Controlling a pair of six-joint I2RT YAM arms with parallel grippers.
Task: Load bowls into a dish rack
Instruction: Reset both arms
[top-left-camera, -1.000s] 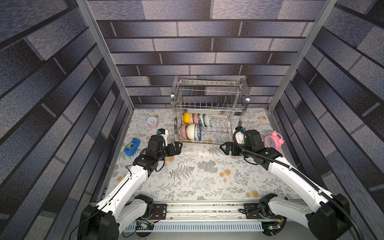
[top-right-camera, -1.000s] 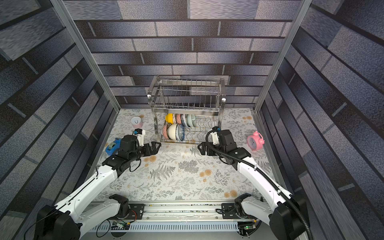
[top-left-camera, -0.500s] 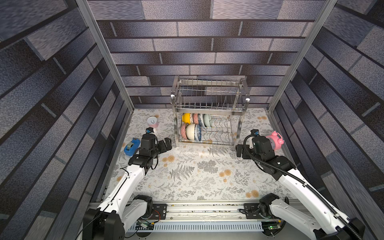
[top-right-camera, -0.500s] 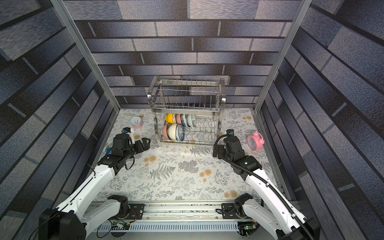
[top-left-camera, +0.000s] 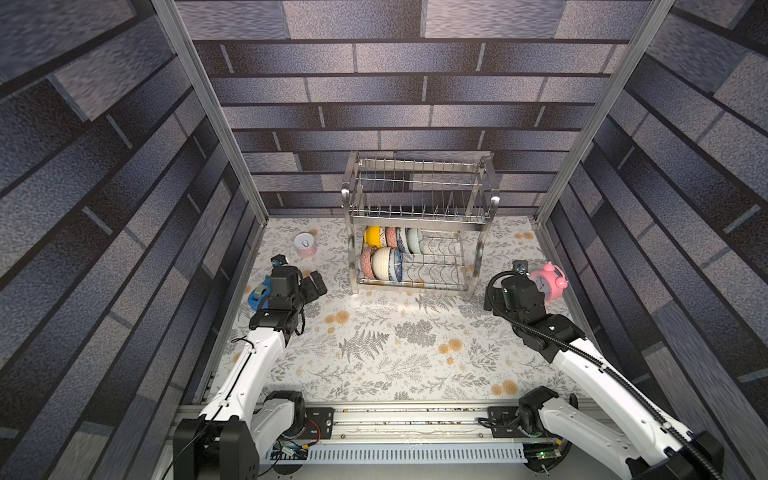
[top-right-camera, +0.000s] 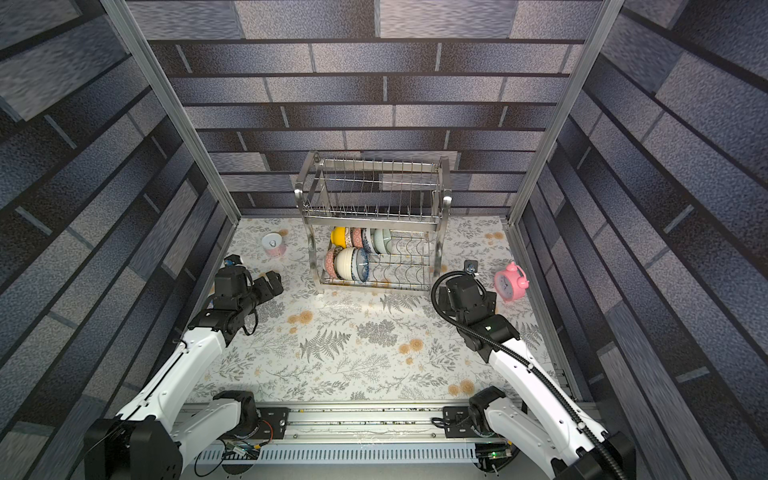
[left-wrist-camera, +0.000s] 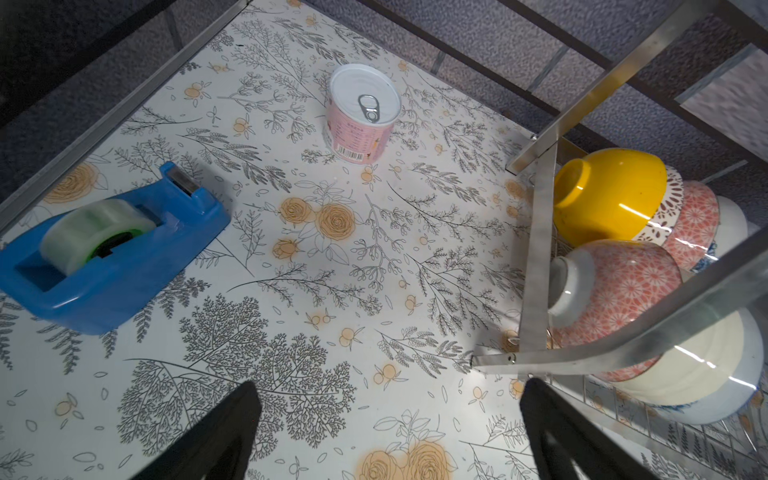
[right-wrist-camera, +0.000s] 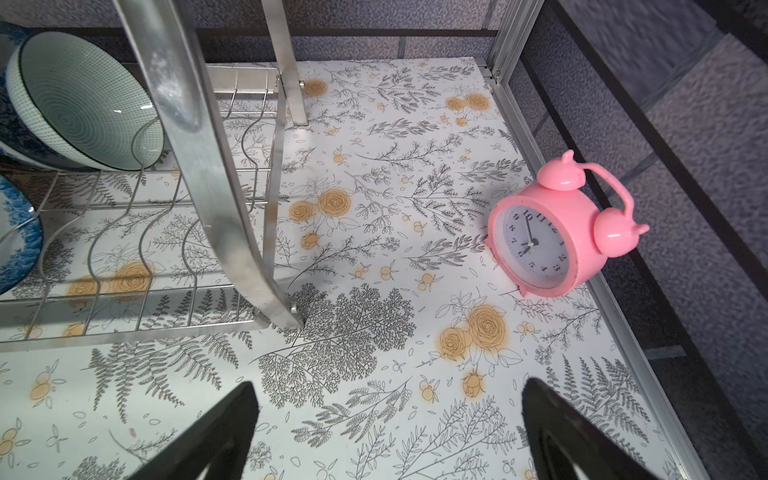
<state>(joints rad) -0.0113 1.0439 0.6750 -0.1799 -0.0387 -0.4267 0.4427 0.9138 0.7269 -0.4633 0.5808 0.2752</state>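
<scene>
The dish rack (top-left-camera: 415, 218) (top-right-camera: 370, 219) stands at the back middle of the floral table, its upper tier empty. Several bowls (top-left-camera: 386, 253) (top-right-camera: 353, 257) stand on edge in two rows at the left end of its lower tier. The left wrist view shows a yellow bowl (left-wrist-camera: 611, 195), a pink patterned bowl (left-wrist-camera: 619, 286) and a cream bowl (left-wrist-camera: 685, 365) behind a rack post (left-wrist-camera: 536, 257). A pale green bowl (right-wrist-camera: 83, 104) shows in the right wrist view. My left gripper (top-left-camera: 315, 286) (left-wrist-camera: 386, 399) is open and empty, left of the rack. My right gripper (right-wrist-camera: 386, 395) is open and empty over bare table, right of the rack.
A pink-and-white can (top-left-camera: 305, 244) (left-wrist-camera: 361, 116) stands at the back left. A blue tape dispenser (top-left-camera: 257, 294) (left-wrist-camera: 108, 249) lies by the left wall beside my left wrist. A pink alarm clock (top-left-camera: 547, 282) (right-wrist-camera: 548, 245) stands by the right wall near my right wrist.
Both arms have drawn back from the front of the rack, the left one toward the tape dispenser, the right one toward the clock. Both grippers stayed open and empty.
</scene>
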